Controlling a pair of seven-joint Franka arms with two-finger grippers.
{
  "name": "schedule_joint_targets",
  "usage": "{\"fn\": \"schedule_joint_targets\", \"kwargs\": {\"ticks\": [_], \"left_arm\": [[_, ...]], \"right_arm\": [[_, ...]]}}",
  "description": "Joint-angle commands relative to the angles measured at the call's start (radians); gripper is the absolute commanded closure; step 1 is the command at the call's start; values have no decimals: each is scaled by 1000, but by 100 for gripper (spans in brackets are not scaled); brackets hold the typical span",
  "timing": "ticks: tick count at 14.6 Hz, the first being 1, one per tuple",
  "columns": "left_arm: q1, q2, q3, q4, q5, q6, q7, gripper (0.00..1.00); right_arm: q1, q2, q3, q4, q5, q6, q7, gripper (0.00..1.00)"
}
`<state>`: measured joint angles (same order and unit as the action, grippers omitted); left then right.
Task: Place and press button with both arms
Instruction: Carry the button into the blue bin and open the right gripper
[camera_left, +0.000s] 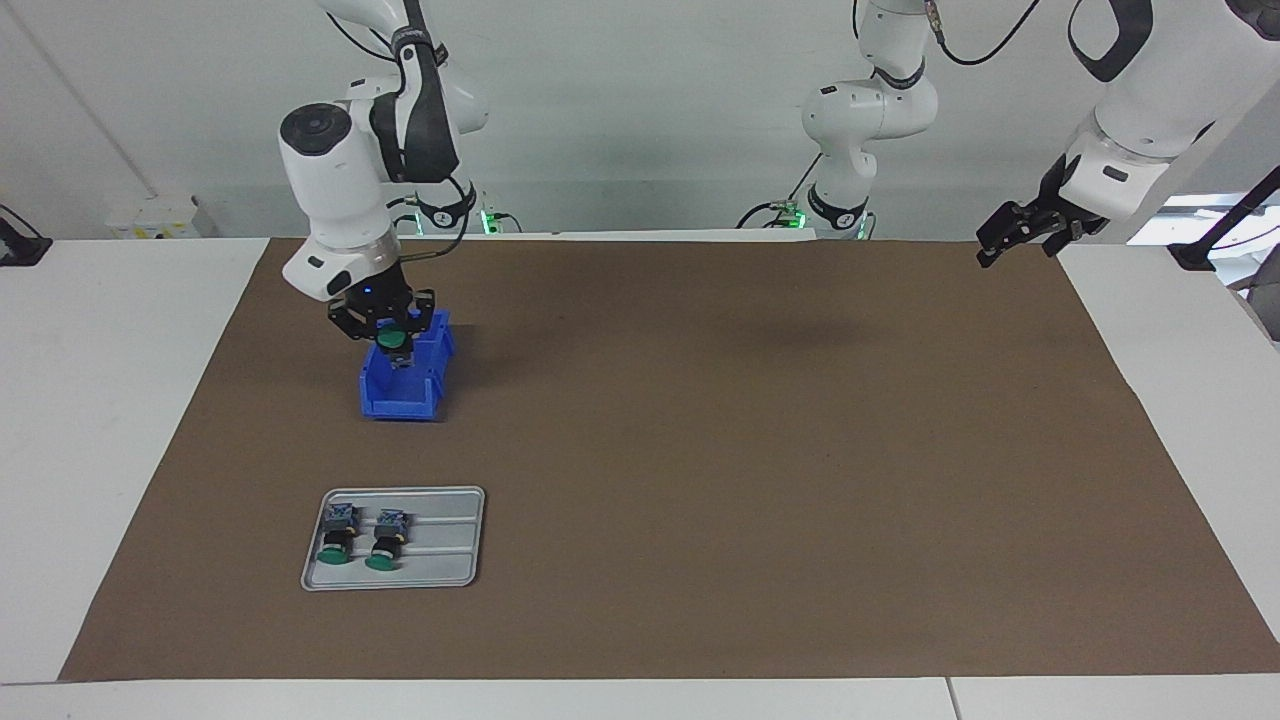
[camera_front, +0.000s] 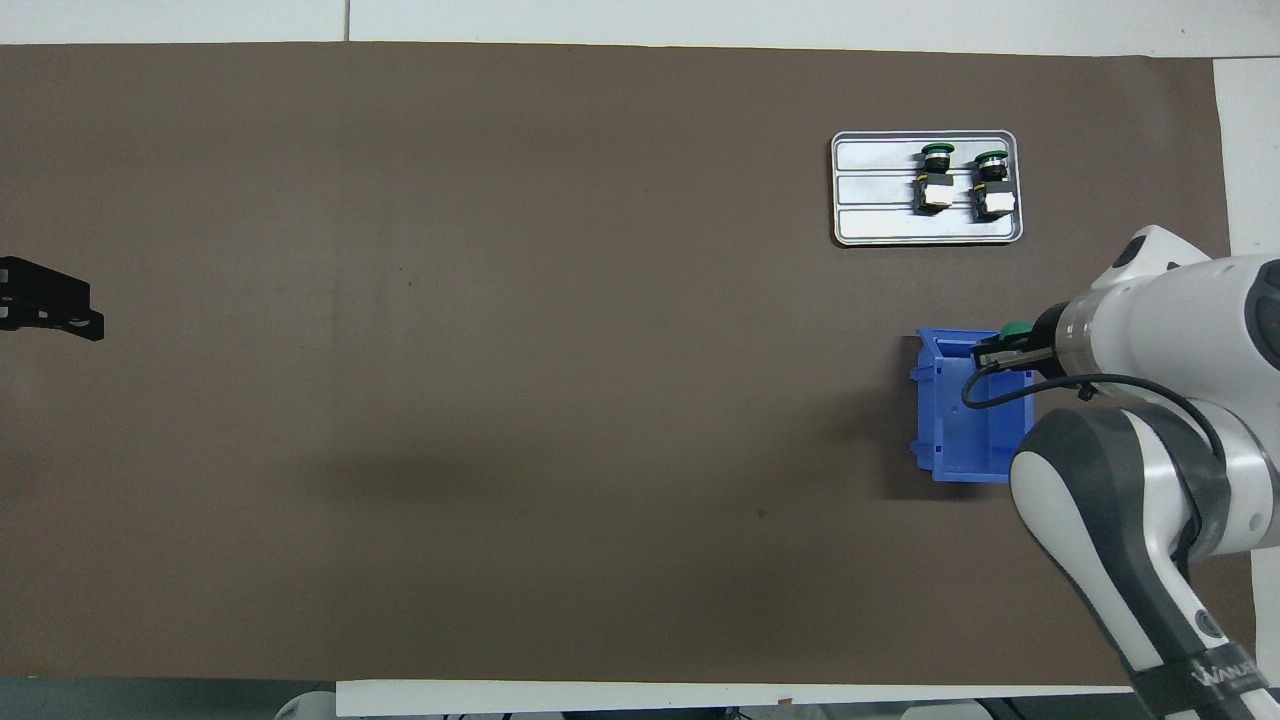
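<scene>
Right gripper (camera_left: 393, 338) is clamped on a button (camera_left: 394, 337), green cap showing between the closed fingers, hanging just over the blue bin (camera_left: 405, 385). From the facing view the button looks clear of the bin's rim, not resting in it. Bin sits on the brown mat (camera_left: 700, 450) toward the right arm's end of the desk (camera_left: 100, 400).

Two more buttons (camera_left: 338, 535) lie side by side in the metal tray (camera_left: 450, 540), caps pointing away from the robots. Tray is farther from the robots than the bin, same end of the desk. One free slot is left in the tray beside them, but my guess is the held button is headed into the blue bin.

Left gripper (camera_left: 1010, 238) is wide open, holding nothing, parked in the air over the mat's edge at the left arm's end. Waiting, probably kept out of the way until there's a placed button to press.

Step in hand, as I read it: carrying the button to the bin. Pressing not started.
</scene>
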<state>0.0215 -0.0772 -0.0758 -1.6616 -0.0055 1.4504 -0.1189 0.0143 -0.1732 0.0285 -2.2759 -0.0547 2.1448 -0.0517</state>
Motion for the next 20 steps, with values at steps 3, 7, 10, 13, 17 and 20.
{"fn": "schedule_joint_targets", "kwargs": {"ticks": [3,7,10,13,17,20], "left_arm": [[9,-15,-4,-14,18,-4,7,0],[0,-15,-4,-14,18,-4,8,0],[8,-15,-5,-14,18,-2,5,0],[6,-15,-5,-14,18,-1,12,0],[6,-16,-5,-12,18,-2,7,0],[8,-15,-5,-12,18,-1,7,0]], "right_arm": [[-71,40,13,-40,154,23,-14,100],[-57,57,13,-117,151,139,-60,100],[-59,72,13,-166,151,205,-62,100],[-57,81,13,-175,151,227,-57,56],[-63,84,13,-96,151,126,-62,1],[-66,70,8,-15,148,5,-65,1]]}}
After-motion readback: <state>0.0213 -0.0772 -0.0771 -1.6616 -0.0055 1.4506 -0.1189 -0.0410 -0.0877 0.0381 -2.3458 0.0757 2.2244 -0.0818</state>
